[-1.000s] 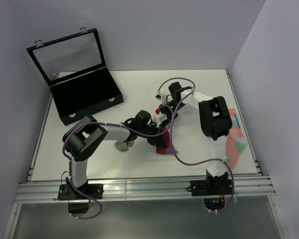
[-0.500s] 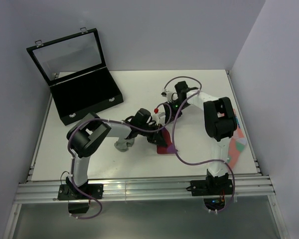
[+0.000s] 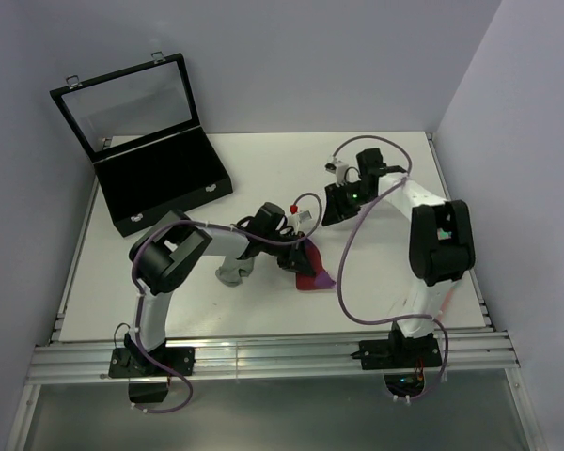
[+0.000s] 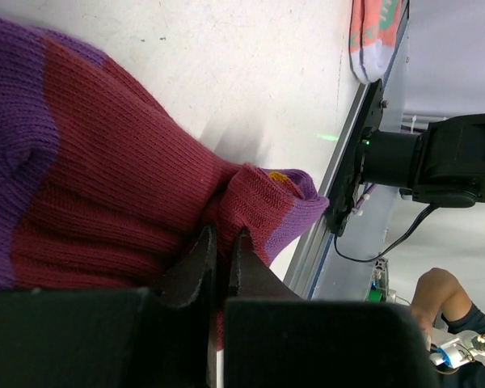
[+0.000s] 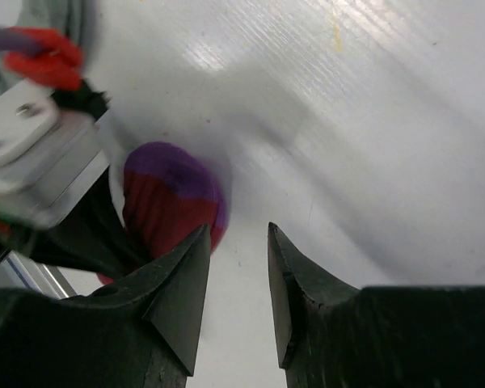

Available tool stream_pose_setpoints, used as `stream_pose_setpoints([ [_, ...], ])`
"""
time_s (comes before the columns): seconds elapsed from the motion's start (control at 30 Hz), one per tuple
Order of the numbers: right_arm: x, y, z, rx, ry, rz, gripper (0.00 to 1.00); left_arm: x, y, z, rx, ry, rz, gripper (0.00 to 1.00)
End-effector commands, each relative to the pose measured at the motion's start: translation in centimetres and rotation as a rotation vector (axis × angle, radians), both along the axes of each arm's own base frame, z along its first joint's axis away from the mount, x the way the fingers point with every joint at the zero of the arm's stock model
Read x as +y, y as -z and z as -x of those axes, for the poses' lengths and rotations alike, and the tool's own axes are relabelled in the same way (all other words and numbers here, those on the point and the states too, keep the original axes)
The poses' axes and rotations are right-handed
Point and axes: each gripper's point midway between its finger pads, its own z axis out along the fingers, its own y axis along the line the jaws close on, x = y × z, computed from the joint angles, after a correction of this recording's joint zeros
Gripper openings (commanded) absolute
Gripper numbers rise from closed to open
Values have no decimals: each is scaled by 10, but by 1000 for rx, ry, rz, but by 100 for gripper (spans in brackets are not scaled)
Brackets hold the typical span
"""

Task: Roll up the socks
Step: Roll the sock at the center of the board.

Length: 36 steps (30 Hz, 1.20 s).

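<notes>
The magenta-red sock [image 3: 312, 271] with purple patches lies bunched at the table's middle. It fills the left wrist view [image 4: 105, 178], where a folded purple-edged tip shows an orange spot. My left gripper [image 3: 296, 252] is shut on a fold of this sock, its jaws pinching the fabric. My right gripper [image 3: 335, 211] is open and empty, above the table behind and to the right of the sock. In the right wrist view the sock [image 5: 174, 202] sits just left of the gripper [image 5: 238, 234]. The grey sock [image 3: 231, 274] lies under my left forearm.
A black case [image 3: 160, 183] with its glass lid raised stands at the back left. A salmon-pink sock with teal and white patches [image 4: 372, 32] lies near the right edge, mostly behind my right arm in the top view. Purple cables loop over the table's middle.
My right gripper has drawn away from the red sock, back and to the right. My left gripper has stayed shut on the sock, shifting only slightly.
</notes>
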Motion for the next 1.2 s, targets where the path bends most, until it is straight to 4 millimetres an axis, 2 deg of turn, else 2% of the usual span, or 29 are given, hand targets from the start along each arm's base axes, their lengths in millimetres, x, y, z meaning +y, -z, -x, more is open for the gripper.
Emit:
stream_pose_setpoints([
  [0.0,-5,-41,3,-153,-54,-60,42,112,135,63,206,-36,-594,0],
  [0.1,-14,-43,23,-194,-154,-42,42,117,139,63,213,-36,-618,0],
  [0.13,-18,-38,33,-198,-181,-28,42,118,140,63,212,-33,-622,0],
  [0.17,-23,-42,39,-261,-247,-2,42,120,141,62,214,-34,-626,0],
  [0.23,-30,-32,55,-292,-297,40,42,123,143,61,216,-28,-644,0],
  [0.27,-34,-39,56,-380,-346,66,43,125,144,61,220,-28,-650,0],
  [0.33,-38,-30,67,-430,-395,100,45,131,147,62,228,-22,-676,0],
  [0.37,-40,-37,69,-502,-431,121,47,133,148,60,231,-27,-681,0],
  [0.43,-38,-29,85,-535,-487,131,49,137,150,61,236,-18,-691,0],
  [0.47,-36,-37,85,-611,-519,143,51,140,151,60,236,-22,-703,0],
  [0.5,-34,-32,95,-620,-548,142,52,142,152,61,240,-15,-708,0],
  [0.57,-30,-40,98,-710,-585,155,55,144,153,61,243,-14,-715,0],
  [0.7,-22,-35,118,-755,-673,162,59,147,154,60,248,-17,-720,0],
  [0.83,-5,-25,137,-785,-782,175,59,147,153,58,250,-14,-724,0],
  [0.9,-3,-16,143,-789,-806,202,60,148,152,59,253,-13,-723,0],
  [0.97,9,-17,150,-834,-843,196,60,148,152,60,253,-12,-726,0],
  [1.17,23,-8,162,-888,-901,223,63,148,154,60,258,-8,-725,0],
])
